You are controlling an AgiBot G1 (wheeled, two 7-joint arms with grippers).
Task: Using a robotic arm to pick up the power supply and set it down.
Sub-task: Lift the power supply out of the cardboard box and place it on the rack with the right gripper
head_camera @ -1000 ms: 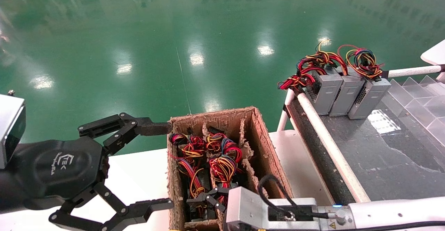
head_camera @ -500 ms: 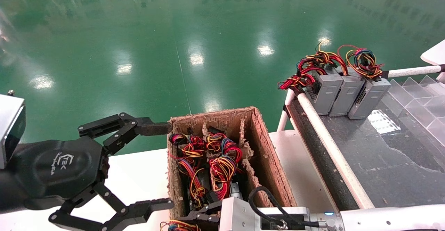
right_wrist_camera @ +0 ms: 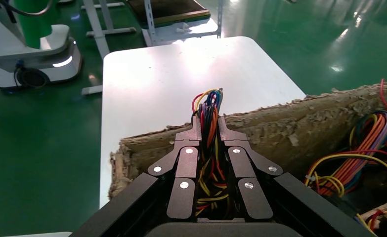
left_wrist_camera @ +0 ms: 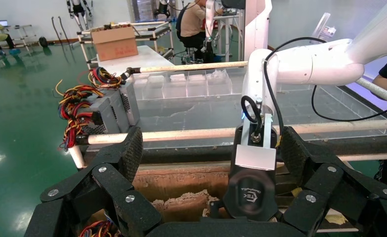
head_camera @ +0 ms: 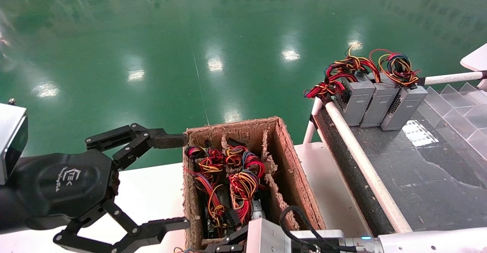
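Your right pincer (right_wrist_camera: 209, 129) is pressed together on the bundle of coloured wires (right_wrist_camera: 208, 111) that trails from a power supply. In the head view this pincer (head_camera: 222, 245) sits at the near end of the cardboard box (head_camera: 293, 169), at the bottom edge of the frame. The grey body of that power supply is not visible in any view; only its wires show between the fingertips (right_wrist_camera: 195, 134).

The cardboard box stands on the white tabletop (head_camera: 152, 192), toward its right edge. Inside the box, further wire bundles (head_camera: 243, 182) lie between torn cardboard dividers.

Your left pincer (head_camera: 167, 180) hangs over the tabletop just beside the left wall of the box, with its fingers spread wide and holding nothing. In the left wrist view the same spread fingers (left_wrist_camera: 127, 153) frame the right arm's wrist block (left_wrist_camera: 253, 158).

Three grey power supplies (head_camera: 380, 101) stand side by side at the far end of the dark conveyor surface (head_camera: 437, 169) to the right of the tabletop, wires uppermost.
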